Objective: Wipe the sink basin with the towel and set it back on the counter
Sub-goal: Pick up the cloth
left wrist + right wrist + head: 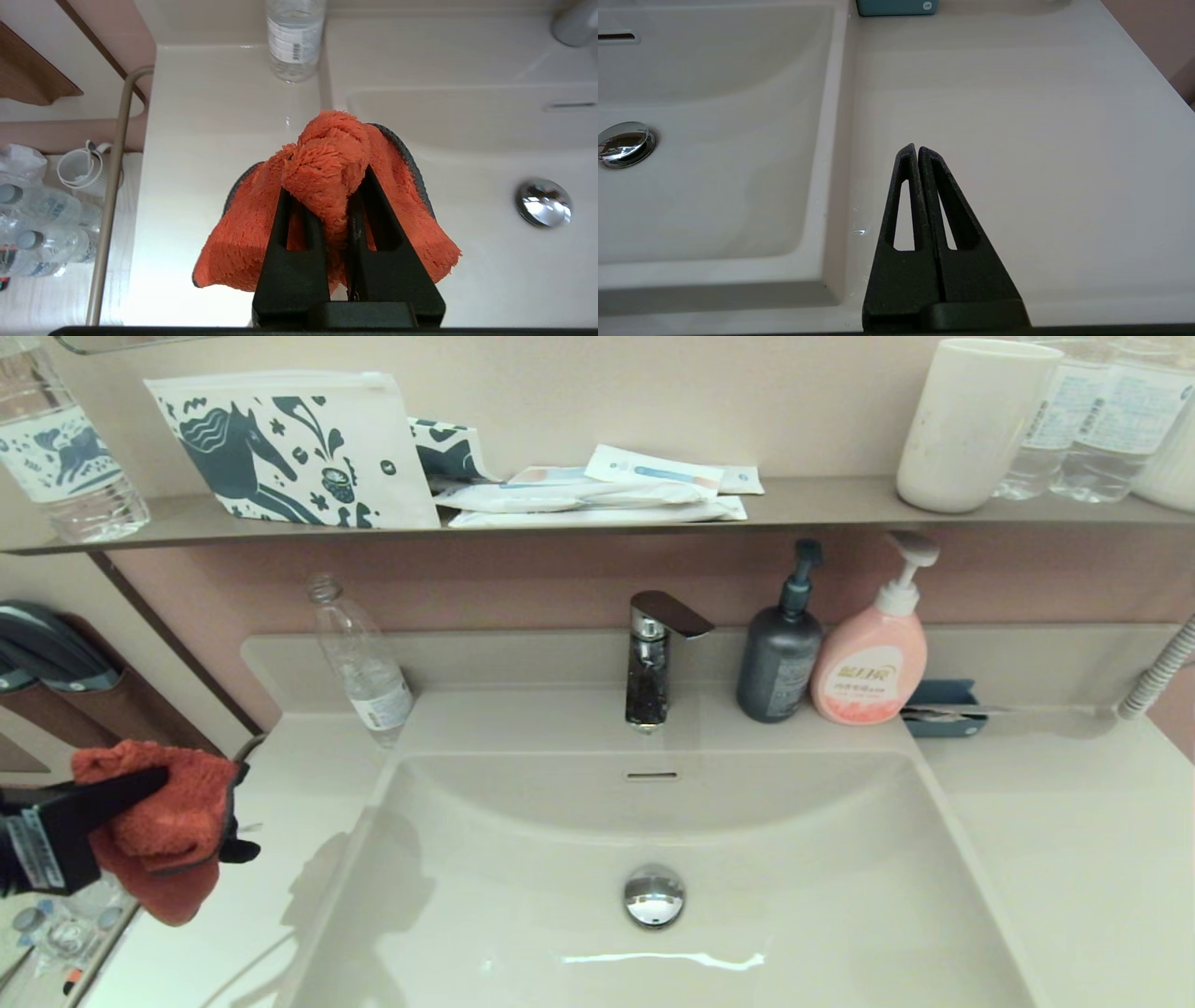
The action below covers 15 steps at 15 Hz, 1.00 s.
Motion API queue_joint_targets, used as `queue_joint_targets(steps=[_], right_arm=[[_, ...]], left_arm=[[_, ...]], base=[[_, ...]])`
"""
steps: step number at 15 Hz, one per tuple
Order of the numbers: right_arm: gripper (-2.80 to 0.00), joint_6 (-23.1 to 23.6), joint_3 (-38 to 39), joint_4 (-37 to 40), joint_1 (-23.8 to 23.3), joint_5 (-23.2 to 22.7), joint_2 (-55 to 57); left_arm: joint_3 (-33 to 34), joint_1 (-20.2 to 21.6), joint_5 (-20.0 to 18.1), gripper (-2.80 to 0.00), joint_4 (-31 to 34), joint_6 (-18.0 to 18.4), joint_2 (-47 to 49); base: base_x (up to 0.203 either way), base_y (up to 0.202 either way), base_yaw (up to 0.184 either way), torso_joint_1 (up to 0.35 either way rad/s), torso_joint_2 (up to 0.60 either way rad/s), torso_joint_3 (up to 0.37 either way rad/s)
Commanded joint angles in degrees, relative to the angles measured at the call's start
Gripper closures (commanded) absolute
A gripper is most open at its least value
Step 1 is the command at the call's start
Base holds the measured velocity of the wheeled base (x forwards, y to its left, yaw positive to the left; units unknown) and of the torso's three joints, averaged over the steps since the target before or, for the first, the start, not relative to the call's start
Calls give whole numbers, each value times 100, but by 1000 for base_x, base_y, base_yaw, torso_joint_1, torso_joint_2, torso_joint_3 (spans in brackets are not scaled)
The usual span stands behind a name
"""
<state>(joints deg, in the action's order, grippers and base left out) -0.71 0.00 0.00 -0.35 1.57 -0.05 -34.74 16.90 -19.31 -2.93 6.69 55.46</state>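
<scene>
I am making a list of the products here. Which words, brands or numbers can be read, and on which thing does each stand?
None can be read with certainty.
Pink pump bottle: white label with Chinese characters, too blurred to read.
Clear bottle on the counter: label and barcode too small.
Grey pump bottle: faint print, unreadable.
Packets on the shelf: print too small.
Water bottles on the shelf: labels blurred.

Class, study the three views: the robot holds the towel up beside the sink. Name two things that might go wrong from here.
1. The left gripper pinches only a bunched fold of the towel; most hangs loose, so it might slip out while wiping the sink basin.
2. The clear bottle stands on the counter near the basin's left corner; a sweeping arm could topple it.
</scene>
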Motion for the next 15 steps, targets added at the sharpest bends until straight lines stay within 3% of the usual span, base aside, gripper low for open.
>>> queue_joint_targets(steps=[1,6,10,12,15], right_arm=[[0,0,0,0,0,1,5],[0,0,0,0,0,1,5],[0,0,0,0,0,1,5],[0,0,0,0,0,1,5],[0,0,0,0,0,1,5]], left_arm=[[-135,-94,-19,0,386,0,-474],[-329,-326,10,0,936,8,-1010],[-491,-1147,465,0,1097,-367,-976],[-529,-1736,1079,0,1084,-865,-824],[-588,-2513,2582,0,978,-1746,-238]], base=[[0,0,0,0,0,0],[0,0,0,0,0,0],[0,0,0,0,0,0],[0,0,0,0,0,0],[0,0,0,0,0,0]])
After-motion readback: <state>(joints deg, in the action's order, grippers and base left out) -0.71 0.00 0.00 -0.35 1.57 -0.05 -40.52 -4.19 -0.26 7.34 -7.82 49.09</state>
